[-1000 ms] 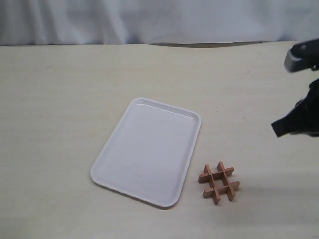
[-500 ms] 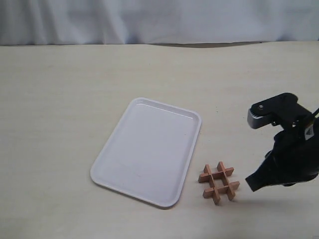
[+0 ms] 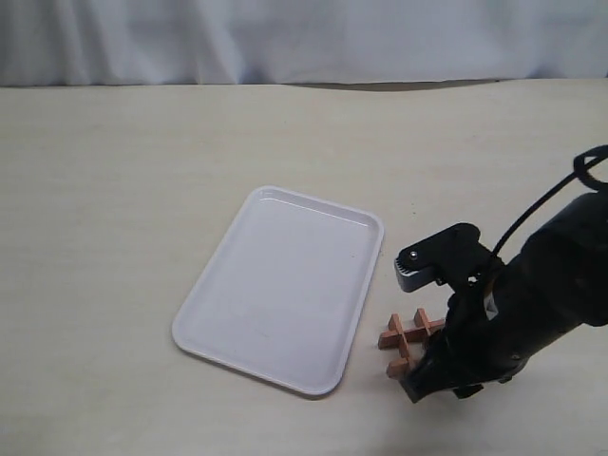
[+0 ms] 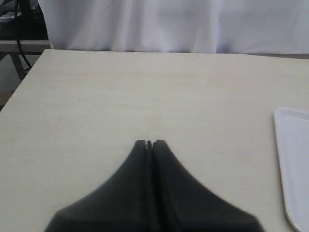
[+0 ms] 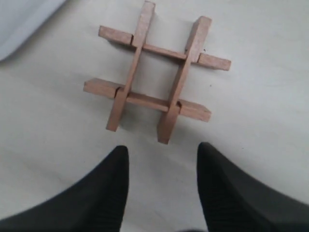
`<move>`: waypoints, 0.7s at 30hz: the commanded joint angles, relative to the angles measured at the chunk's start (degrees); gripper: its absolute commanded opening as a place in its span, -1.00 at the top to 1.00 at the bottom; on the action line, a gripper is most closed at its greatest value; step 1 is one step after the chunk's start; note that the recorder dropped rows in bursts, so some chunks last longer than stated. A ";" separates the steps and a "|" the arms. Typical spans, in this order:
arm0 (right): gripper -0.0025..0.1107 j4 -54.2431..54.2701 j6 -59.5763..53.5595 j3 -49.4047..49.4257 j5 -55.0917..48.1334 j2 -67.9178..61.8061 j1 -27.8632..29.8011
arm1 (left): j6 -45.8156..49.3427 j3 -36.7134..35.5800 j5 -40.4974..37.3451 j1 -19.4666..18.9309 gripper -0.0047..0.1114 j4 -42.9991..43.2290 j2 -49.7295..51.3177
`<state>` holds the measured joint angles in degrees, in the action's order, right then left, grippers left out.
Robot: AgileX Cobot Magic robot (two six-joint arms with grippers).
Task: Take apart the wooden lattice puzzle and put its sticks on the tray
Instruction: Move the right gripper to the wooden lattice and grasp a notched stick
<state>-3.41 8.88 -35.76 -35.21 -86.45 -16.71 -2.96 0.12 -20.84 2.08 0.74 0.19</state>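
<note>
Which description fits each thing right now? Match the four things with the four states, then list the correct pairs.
Things
1. left tool
2. right tool
3. wooden lattice puzzle
4. tray

States
A. open, fingers apart just short of the puzzle
B. white, nothing lying on it
C. shut, above bare table
D. fully assembled, lying on the table beside the tray

Pairs: 1-C, 2-A, 3-D, 4-B
</note>
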 commanded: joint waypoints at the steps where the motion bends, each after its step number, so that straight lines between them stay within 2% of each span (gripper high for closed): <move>1: 0.14 -0.05 0.85 0.15 2.25 -3.20 -0.14 | -0.06 -0.12 0.27 0.00 0.92 0.12 -0.19; 7: 0.16 1.08 1.02 0.15 3.94 -5.38 -0.14 | -0.06 -0.12 0.27 0.00 0.92 0.12 -0.19; 9: 0.27 1.21 1.17 0.15 4.87 -5.91 -0.14 | -0.06 -0.12 0.27 0.00 0.92 0.12 -0.19; 16: 0.88 1.21 1.31 0.15 5.73 -6.81 -0.14 | -0.06 -0.12 0.27 0.00 0.92 0.12 -0.19; 21: 0.88 1.21 1.42 -0.06 5.51 -6.69 -0.14 | -0.06 -0.12 0.27 0.00 0.92 0.12 -0.19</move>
<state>-2.18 10.03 -35.76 -30.02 -93.13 -16.71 -2.96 0.12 -20.84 2.08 0.74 0.19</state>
